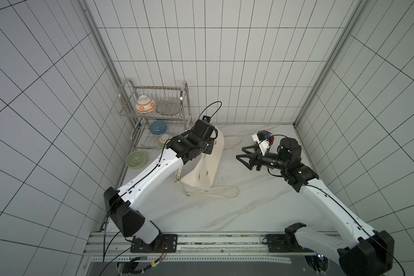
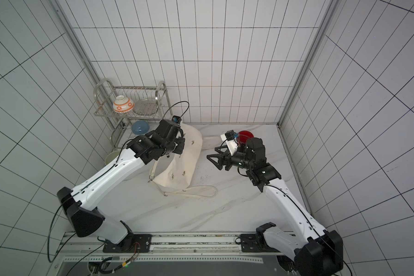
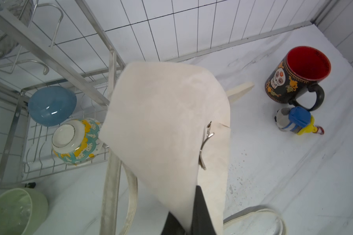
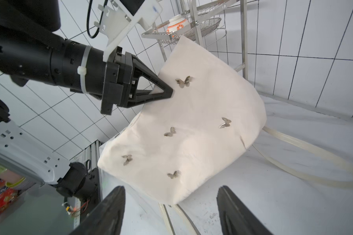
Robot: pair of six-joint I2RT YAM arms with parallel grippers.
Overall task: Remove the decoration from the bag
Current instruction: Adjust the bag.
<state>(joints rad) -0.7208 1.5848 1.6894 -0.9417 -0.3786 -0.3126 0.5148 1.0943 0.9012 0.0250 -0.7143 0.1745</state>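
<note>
Cream studded bag (image 2: 187,162) half lifted off the marble tabletop (image 2: 225,205), its upper edge pinched in the left gripper (image 2: 180,146), strap (image 2: 216,191) looping on the surface — right gripper (image 2: 211,153) just beside it, jaws spread and empty, red cup (image 2: 246,135) behind its wrist

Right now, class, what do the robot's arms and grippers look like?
The left arm and right arm have white shells, black joints and thin black cables. The left gripper and right gripper are black, with triangular open-frame fingers. A white zip tie rings the left wrist.
</note>
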